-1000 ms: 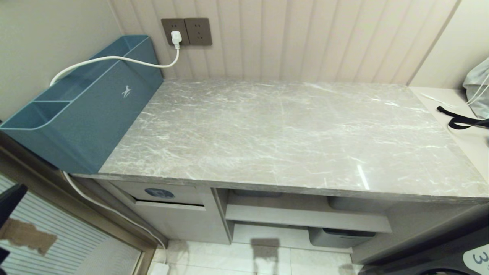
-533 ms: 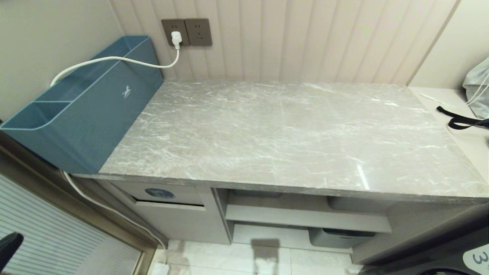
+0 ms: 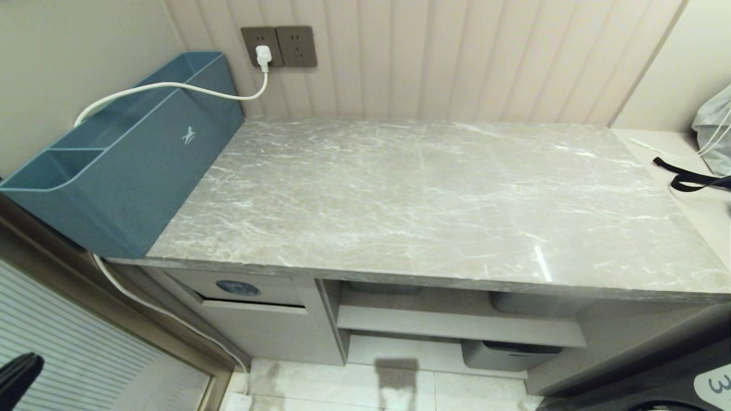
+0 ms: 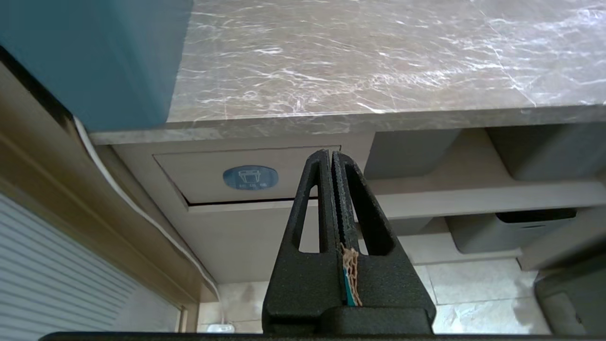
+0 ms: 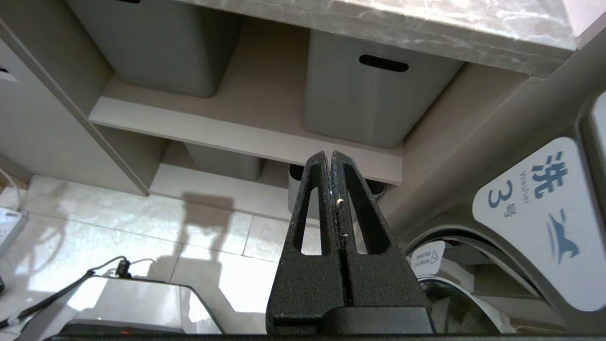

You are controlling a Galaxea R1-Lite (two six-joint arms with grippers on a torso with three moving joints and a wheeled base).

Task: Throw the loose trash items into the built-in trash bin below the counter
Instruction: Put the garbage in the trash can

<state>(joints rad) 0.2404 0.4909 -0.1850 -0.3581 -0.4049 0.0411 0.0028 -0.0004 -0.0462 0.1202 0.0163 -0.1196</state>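
We see our left pincer (image 4: 331, 158) clenched tight on a little scrap of brown card with a blue side (image 4: 350, 274), squeezed deep between its fingers. It is held out above tabletop height, facing the trash bin flap (image 4: 246, 176) with the round blue sticker (image 4: 250, 177) under the left end of the tabletop (image 3: 411, 200). A blue box (image 3: 131, 160) stands along the tabletop's left edge. Our right pincer (image 5: 330, 158) is clenched on nothing, low by the grey tubs (image 5: 374, 104).

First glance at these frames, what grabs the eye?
The bare grey marble counter fills the head view, with the long blue-teal box on its left end. In the left wrist view, the left pincer is shut on a brown-and-teal cardboard scrap, facing the bin flap with its blue sticker.
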